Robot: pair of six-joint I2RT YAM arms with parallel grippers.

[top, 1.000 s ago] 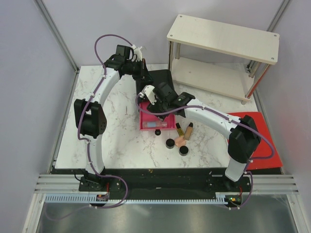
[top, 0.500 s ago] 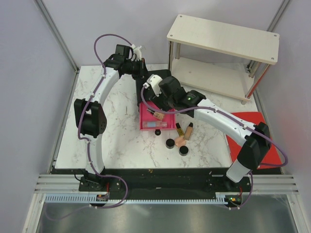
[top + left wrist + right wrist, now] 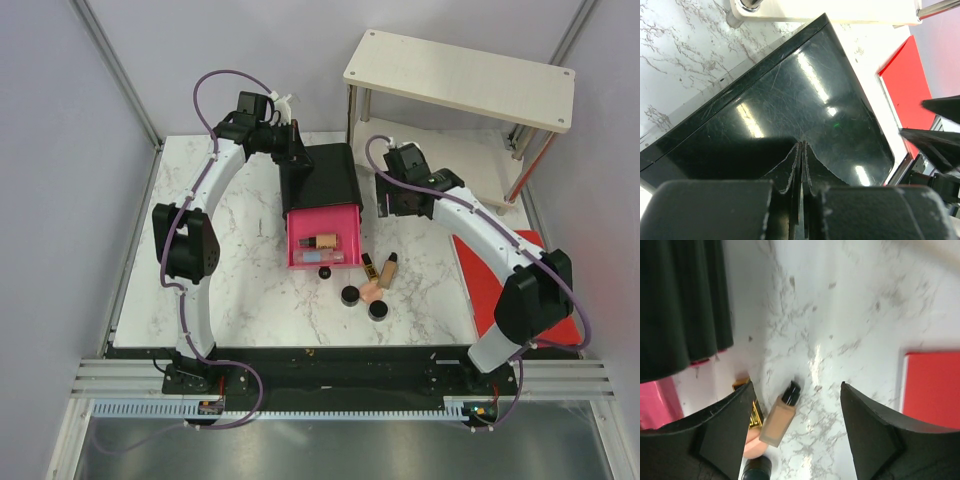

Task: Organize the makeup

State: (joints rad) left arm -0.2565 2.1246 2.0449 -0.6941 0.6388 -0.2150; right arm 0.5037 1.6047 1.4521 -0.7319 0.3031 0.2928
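A black box (image 3: 325, 172) stands mid-table with its pink drawer (image 3: 300, 245) pulled out. In the drawer lie a beige foundation tube (image 3: 322, 241) and a clear container (image 3: 326, 257). In front of the drawer lie a gold-black tube (image 3: 368, 267), a second beige tube (image 3: 388, 270), a peach puff (image 3: 372, 291) and two round black jars (image 3: 350, 295). My left gripper (image 3: 291, 150) is shut at the box's far end, its fingertips (image 3: 799, 152) over the glossy lid (image 3: 790, 95). My right gripper (image 3: 385, 203) hangs open and empty right of the box, above the second beige tube (image 3: 776, 422).
A two-level wooden shelf (image 3: 460, 100) stands at the back right. A red mat (image 3: 530, 290) covers the table's right edge, partly under the right arm. In the right wrist view the black box (image 3: 685, 305) is at upper left and the red mat (image 3: 932, 390) at right.
My right gripper left the pink drawer, moved up and to the right of the box, and its jaws spread wider. A beige tube now lies in the drawer. The left arm stayed put.
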